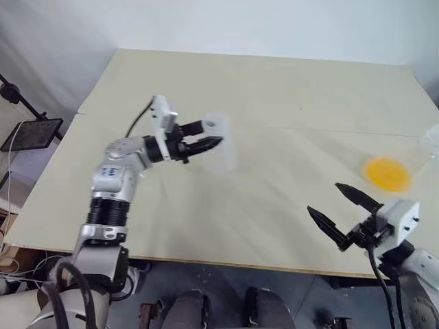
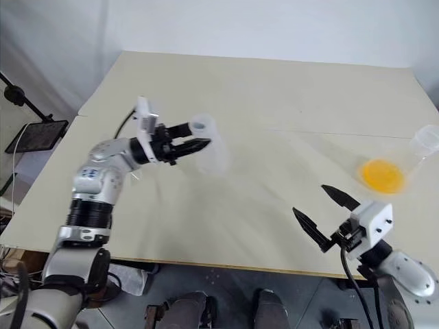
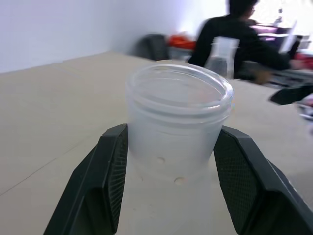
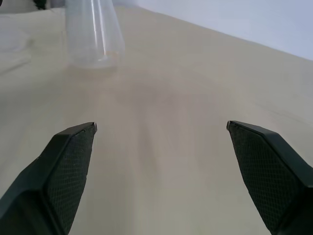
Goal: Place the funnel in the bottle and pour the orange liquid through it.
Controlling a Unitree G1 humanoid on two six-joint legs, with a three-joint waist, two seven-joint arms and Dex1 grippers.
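The left gripper was found closed on the bottle, one black finger on each side just below the rim, with the bottle carried above the table. The right gripper was observed wide open and holding nothing, near the table's front edge. The orange liquid was seen in a clear flask standing upright at the table's right side. A seated person was noted beyond the table.
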